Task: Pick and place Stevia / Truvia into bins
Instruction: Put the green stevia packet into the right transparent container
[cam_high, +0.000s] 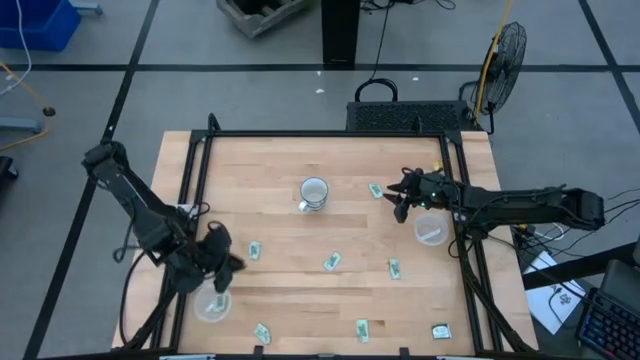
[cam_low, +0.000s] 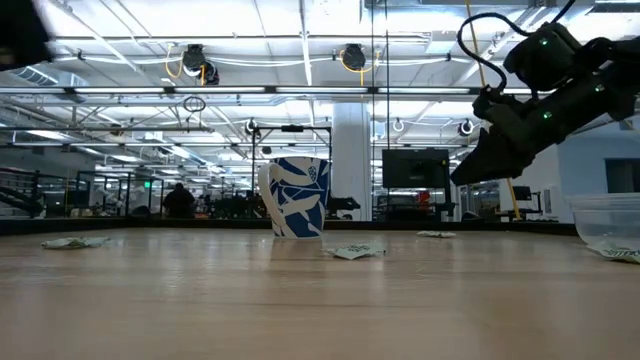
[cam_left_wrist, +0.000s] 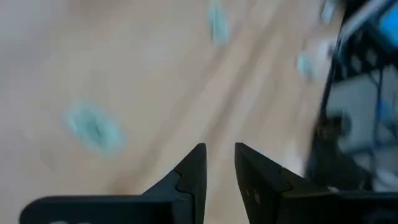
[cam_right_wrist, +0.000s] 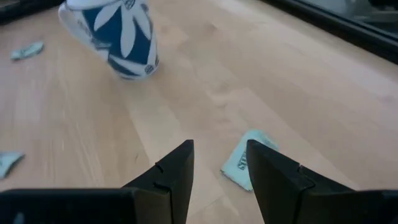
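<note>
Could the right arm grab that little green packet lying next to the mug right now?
Probably yes. The right gripper hangs open just over the packet, with only bare wood around it; the mug stands well off.

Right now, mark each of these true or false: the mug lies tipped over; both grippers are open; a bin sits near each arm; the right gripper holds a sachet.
1. The mug lies tipped over. False: it stands upright.
2. Both grippers are open. True: the left gripper and the right gripper show gaps.
3. A bin sits near each arm. True: the left bin, the right bin.
4. The right gripper holds a sachet. False: the sachet lies on the table.
</note>
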